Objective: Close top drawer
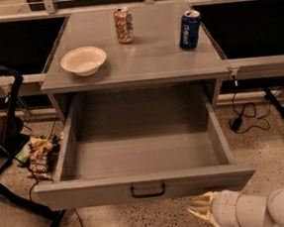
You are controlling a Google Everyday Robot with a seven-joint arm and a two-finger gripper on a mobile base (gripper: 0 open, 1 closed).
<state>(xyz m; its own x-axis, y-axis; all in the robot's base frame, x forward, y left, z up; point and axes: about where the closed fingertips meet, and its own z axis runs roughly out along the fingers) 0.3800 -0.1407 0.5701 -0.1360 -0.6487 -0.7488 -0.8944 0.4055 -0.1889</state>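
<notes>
I am seeing dim, warm light falling from above: the flat grey cabinet top (147, 55) is glaring softly, the wide grey top drawer (145, 155) is lying shadowed, the cream gripper (198, 206) at five o'clock is shining.
</notes>
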